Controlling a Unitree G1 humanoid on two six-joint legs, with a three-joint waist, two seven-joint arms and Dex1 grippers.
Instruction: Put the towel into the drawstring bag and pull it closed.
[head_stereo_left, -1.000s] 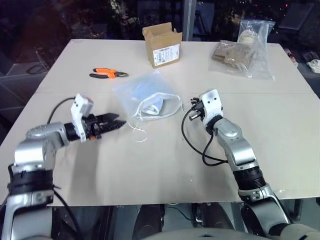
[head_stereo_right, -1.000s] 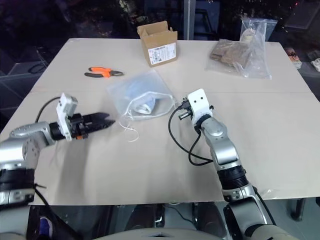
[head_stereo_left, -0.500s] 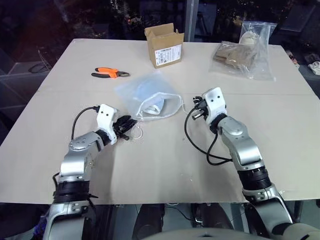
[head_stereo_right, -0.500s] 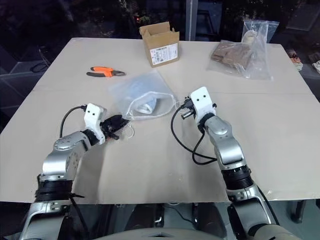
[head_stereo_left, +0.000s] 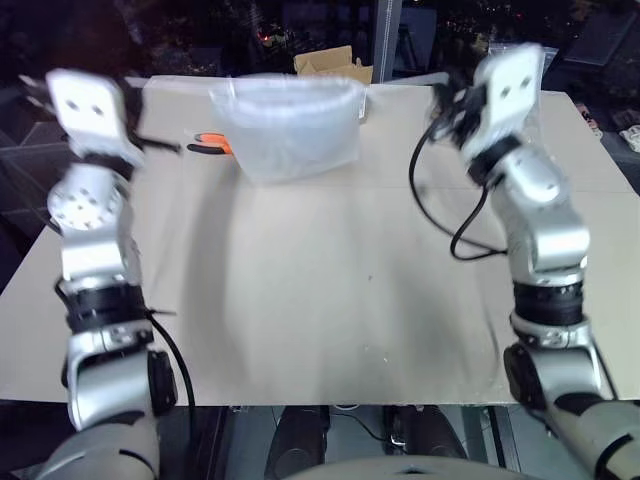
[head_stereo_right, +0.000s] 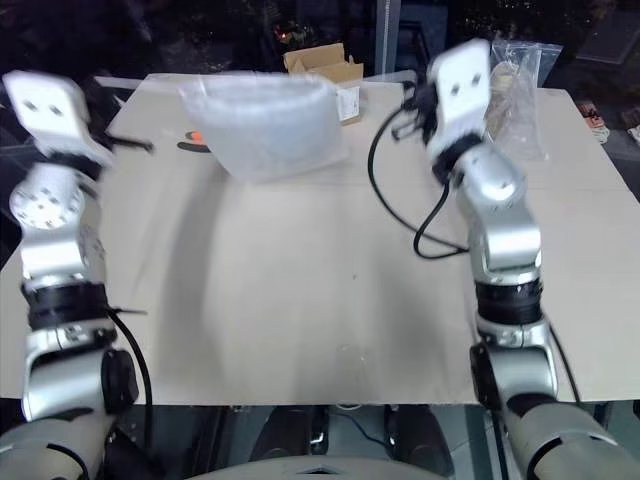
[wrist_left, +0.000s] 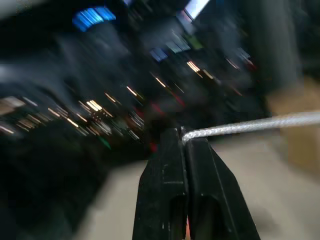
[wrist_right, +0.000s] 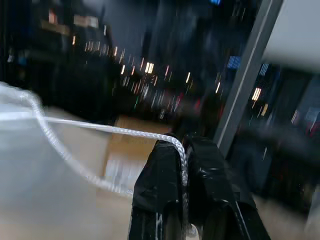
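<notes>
Head views: I see the table (head_stereo_left: 330, 300) spread wide below, and above its far half the bag (head_stereo_left: 290, 125) hangs in the air between my two raised arms, its mouth edge stretched level. It is blurred; I cannot make out the towel through the white fabric, so I cannot tell from here what the bag holds. Behind the bag's upper edge stands the box (head_stereo_left: 335, 62) with its flaps up; its contents are hidden. At the far right corner, past my right arm, lies a clear plastic bag (head_stereo_right: 520, 70) holding pale and brown items. A bit of the orange pliers (head_stereo_left: 212, 143) peeks out at the bag's left lower edge.

Wrist views: these give what the head views do not, namely the grip. The left gripper (wrist_left: 183, 137) has its black fingers pressed together on a white cord (wrist_left: 250, 125), which runs taut off to one side from the tips. The right gripper (wrist_right: 181, 142) likewise has its fingers closed on a cord (wrist_right: 100, 129); that cord leaves the tips, runs straight toward the gathered white fabric, and a second strand loops below it. Both wrist views look out past the table to dark glass with scattered lights.
</notes>
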